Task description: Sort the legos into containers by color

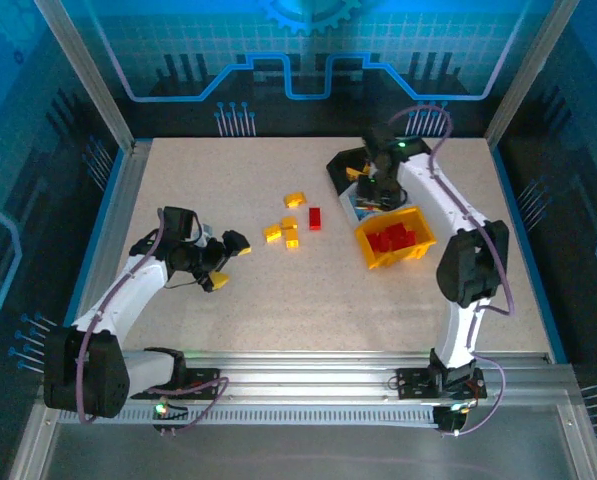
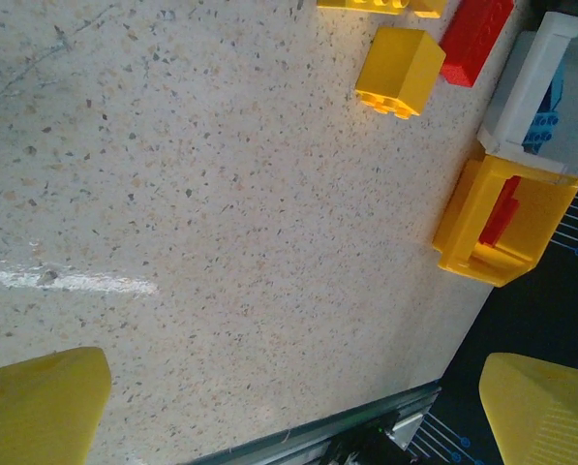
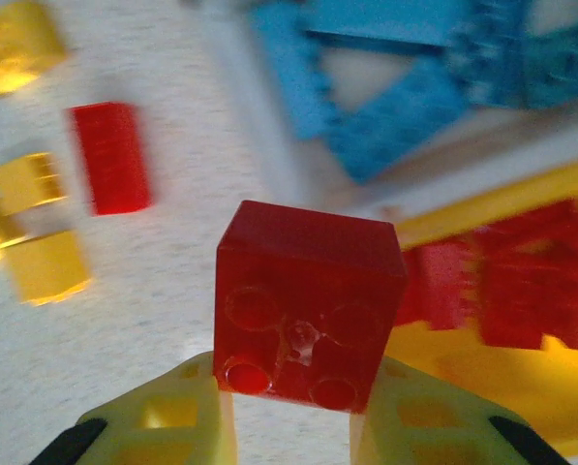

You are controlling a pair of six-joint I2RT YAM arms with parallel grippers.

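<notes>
1. Right jaws are pinching a red lego by two sides. It is lifted off the surface, its round-marked face toward the wrist camera.
2. Right arm reaches far forward and curls back left. In the top view its wrist hangs over the translucent white bin, next to the yellow bin.
3. Left jaws are spread wide with nothing between them. Left arm is low and stretched toward mid-surface, with the jaws well apart from the loose legos.
4. Right wrist view is blurred. It shows blue legos in the white bin and red legos in the yellow bin. On the surface to the left lie a loose red lego and yellow legos.
5. Left wrist view gives the bins from the side. The white bin's wall is just beside the yellow bin's wall, and a yellow lego lies near a red one.
6. Top view adds the black bin at the far side, just behind the white bin. A yellow lego can be seen in it.
</notes>
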